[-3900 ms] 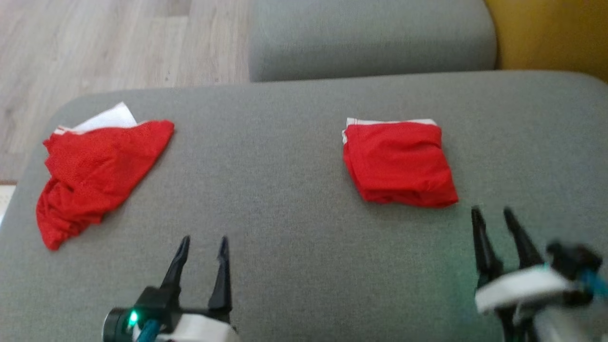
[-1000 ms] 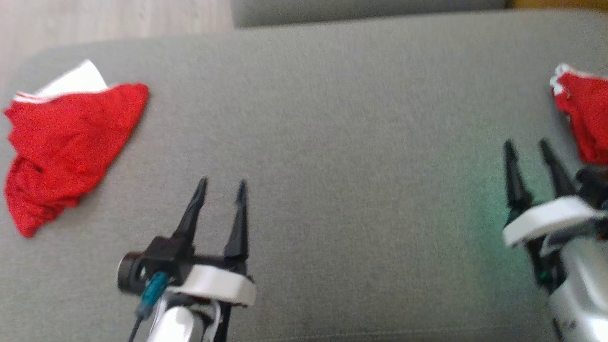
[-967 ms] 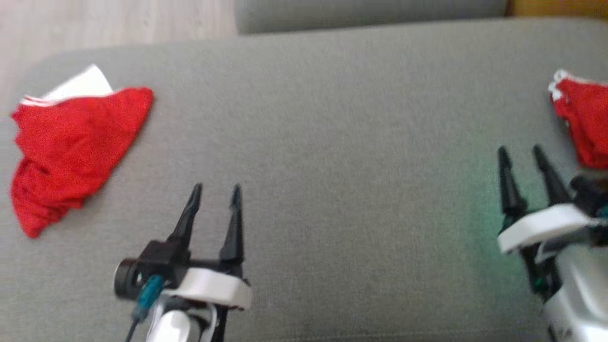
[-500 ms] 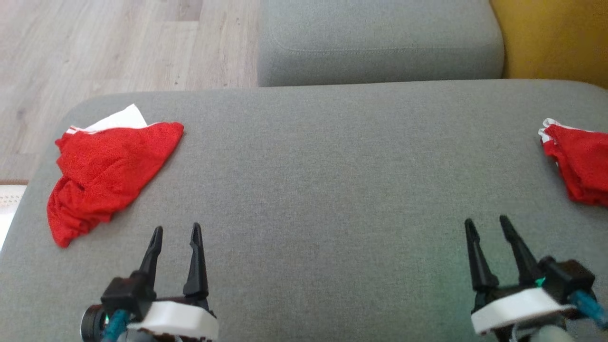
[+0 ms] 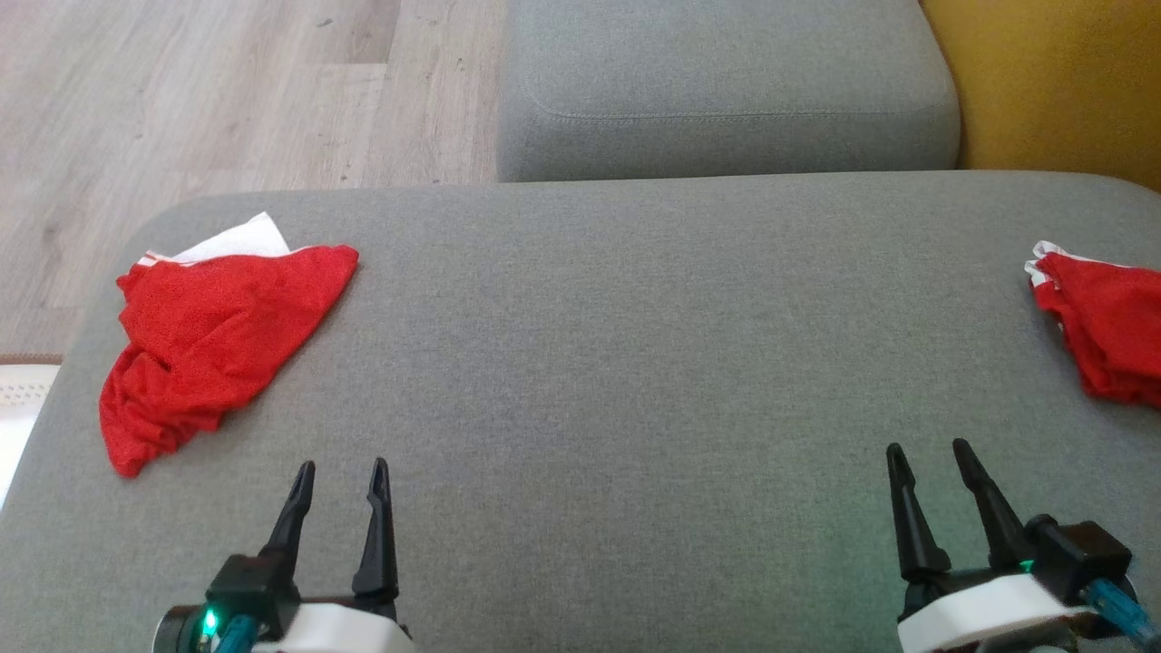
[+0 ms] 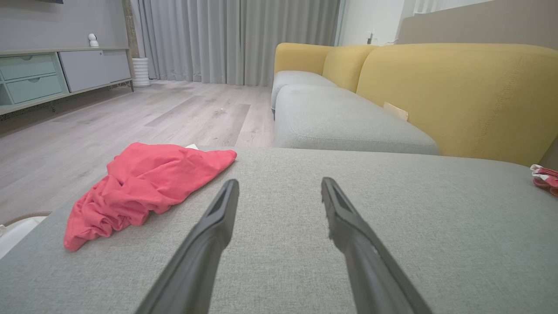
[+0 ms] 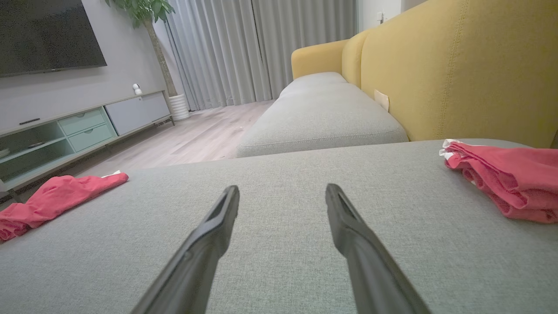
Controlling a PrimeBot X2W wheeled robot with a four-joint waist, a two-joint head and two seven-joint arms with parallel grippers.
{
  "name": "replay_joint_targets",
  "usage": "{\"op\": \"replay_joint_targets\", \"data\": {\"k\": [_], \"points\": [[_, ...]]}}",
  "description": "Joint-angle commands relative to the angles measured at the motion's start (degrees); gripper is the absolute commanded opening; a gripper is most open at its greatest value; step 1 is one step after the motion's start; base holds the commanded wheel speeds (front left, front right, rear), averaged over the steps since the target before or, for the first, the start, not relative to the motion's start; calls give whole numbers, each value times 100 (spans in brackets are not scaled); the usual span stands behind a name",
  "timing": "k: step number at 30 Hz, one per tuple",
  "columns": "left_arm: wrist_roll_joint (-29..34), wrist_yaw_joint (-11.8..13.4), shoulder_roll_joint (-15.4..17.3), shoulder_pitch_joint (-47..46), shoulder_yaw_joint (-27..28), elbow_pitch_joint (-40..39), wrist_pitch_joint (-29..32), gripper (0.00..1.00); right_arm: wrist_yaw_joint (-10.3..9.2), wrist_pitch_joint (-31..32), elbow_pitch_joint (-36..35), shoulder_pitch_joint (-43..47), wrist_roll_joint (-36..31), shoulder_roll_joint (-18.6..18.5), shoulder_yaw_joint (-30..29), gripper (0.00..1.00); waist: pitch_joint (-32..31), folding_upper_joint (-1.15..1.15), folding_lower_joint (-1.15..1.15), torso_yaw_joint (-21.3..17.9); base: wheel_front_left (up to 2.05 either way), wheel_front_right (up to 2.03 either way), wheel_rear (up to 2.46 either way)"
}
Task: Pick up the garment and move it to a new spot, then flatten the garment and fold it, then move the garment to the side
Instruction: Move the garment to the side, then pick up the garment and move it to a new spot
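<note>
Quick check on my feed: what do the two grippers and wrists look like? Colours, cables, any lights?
The left gripper and right gripper look alike: two long, tapering black fingers on a black block, backed by a rounded white wrist collar. A teal-blue cable leaves each wrist, and a small green light glows on each.

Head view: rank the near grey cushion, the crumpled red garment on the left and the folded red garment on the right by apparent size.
1. near grey cushion, by far the largest.
2. crumpled red garment.
3. folded red garment: smallest as seen, but the picture's right edge cuts it off, so this is unsure.
</note>
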Motion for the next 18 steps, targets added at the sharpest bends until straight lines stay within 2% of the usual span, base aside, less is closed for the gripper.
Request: {"op": "replay_joint_targets", "data": {"k": [1, 18], "points": [[38, -21, -17, -230, 163, -158, -29, 100, -5, -63, -197, -184, -46, -45, 90, 100, 2, 0, 0, 4, 0, 0, 0], [93, -28, -17, -262, 160, -56, -29, 100, -5, -63, -150, -196, -59, -54, 76, 100, -7, 0, 0, 32, 0, 0, 0]]}}
